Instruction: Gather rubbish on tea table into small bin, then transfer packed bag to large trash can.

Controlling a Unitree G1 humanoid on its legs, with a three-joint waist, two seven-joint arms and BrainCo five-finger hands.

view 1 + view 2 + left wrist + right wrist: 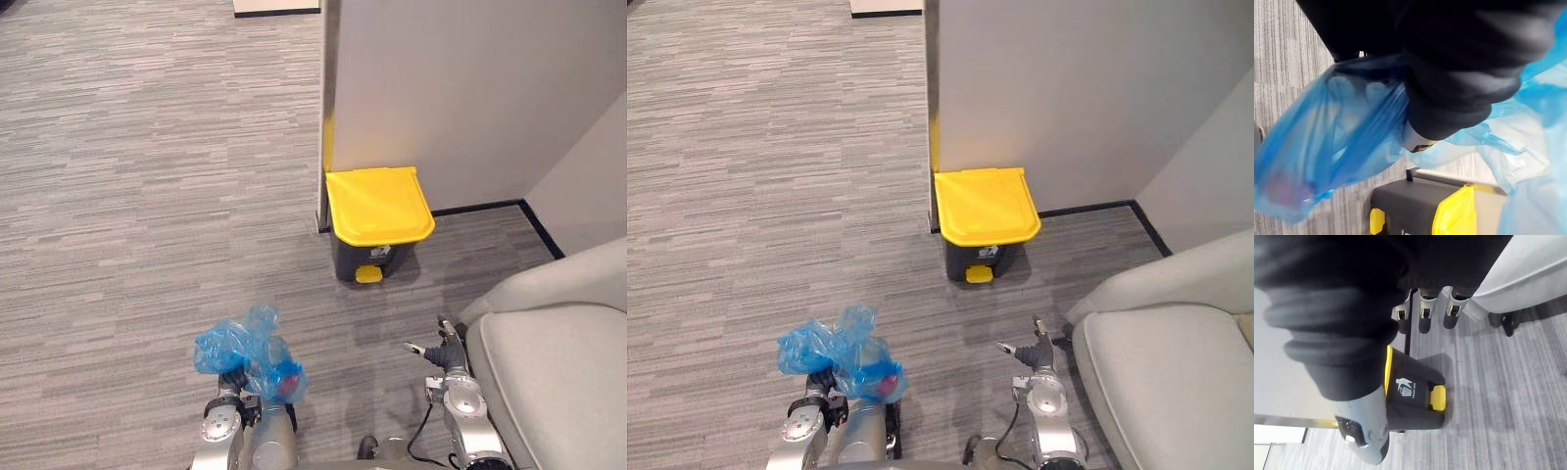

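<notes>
Left eye view: grips packed blue bag (247, 351) in clenched left hand (233, 382), lifted for carrying, short of the yellow-lidded trash can (377, 220) — closed; holds right hand (439, 346) slack, empty, nearer the can — likely spare for opening it.

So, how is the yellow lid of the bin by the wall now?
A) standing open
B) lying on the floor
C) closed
C: the yellow lid lies flat on the dark bin, and the blue bag is in the left hand.
</notes>
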